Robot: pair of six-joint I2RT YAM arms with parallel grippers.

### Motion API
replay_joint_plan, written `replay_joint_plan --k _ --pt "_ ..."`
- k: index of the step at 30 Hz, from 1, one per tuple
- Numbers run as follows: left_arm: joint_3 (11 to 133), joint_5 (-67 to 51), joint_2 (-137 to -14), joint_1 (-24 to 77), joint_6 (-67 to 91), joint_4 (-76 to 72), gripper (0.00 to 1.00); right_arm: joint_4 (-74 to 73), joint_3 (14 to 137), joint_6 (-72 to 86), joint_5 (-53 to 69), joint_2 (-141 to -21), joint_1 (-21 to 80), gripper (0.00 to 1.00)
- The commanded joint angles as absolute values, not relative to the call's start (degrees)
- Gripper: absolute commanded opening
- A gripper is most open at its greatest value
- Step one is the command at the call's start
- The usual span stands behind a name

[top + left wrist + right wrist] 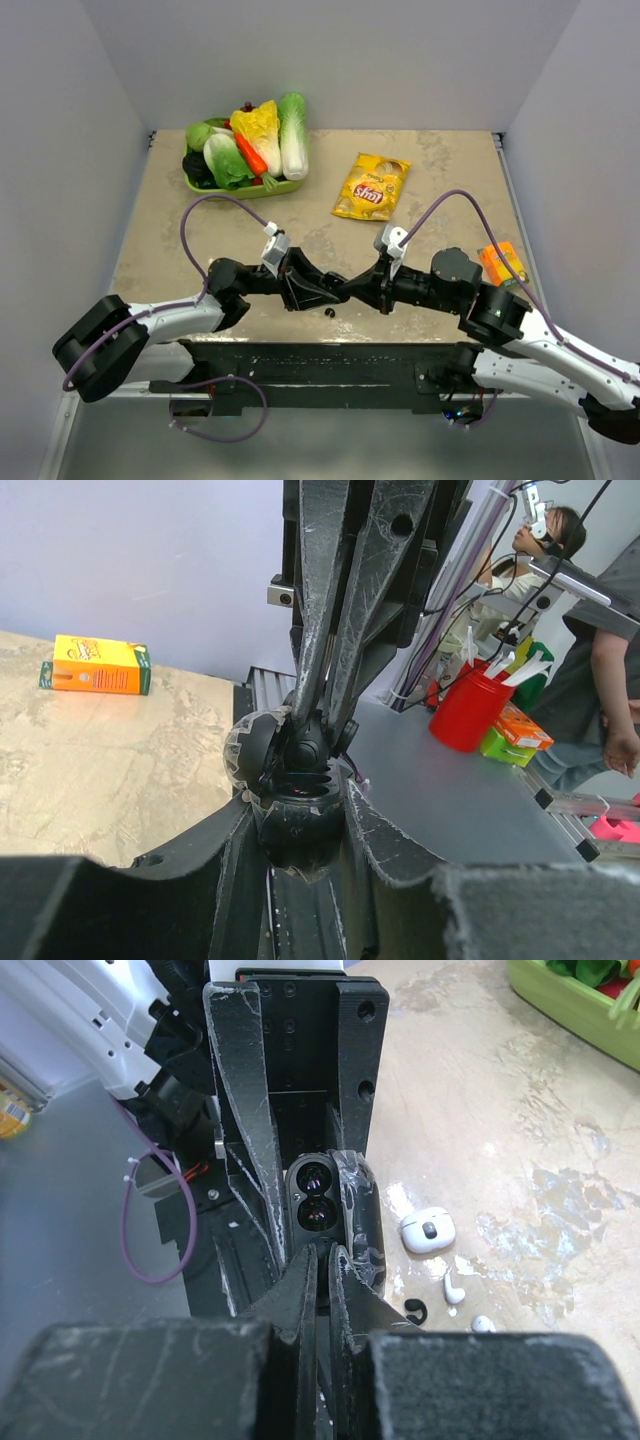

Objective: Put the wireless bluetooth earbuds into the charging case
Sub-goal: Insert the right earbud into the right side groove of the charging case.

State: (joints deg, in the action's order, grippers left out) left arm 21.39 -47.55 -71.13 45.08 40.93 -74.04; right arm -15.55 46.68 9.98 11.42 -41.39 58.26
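While inside left tool, charging case

My left arm and right arm match: glossy white shells on the long links, matte black housings round the joints. A purple cable loops off the left one, and a second cable arcs over the right. Each wrist carries a small white-and-grey camera block. The fingers of my right gripper are black wedges, scuffed with pale scratches. My left gripper has the same worn black faces and round screw holes.
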Motion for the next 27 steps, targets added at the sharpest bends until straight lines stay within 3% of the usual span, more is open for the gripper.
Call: replay_joint_plan --k 1,10,16,20,27 --pt "23.99 -45.88 -70.05 45.44 39.03 -108.72 0.00 -16.17 47.20 9.76 10.99 -42.71 60.20 0.00" --pt "24.96 -45.53 -70.14 45.44 38.32 -108.72 0.00 -16.52 46.67 10.90 8.97 -42.36 60.47 0.00" --pt "24.70 -45.53 -70.05 45.44 38.41 -108.72 0.00 -16.96 46.67 11.34 7.65 -42.01 60.47 0.05" --pt "24.44 -44.74 -69.52 45.44 37.88 -108.72 0.00 -17.14 46.76 11.25 7.65 -42.01 60.47 0.00" --pt "23.91 -42.90 -69.35 45.44 36.57 -108.72 0.00 -17.14 46.50 11.34 7.65 -41.40 60.47 0.00"
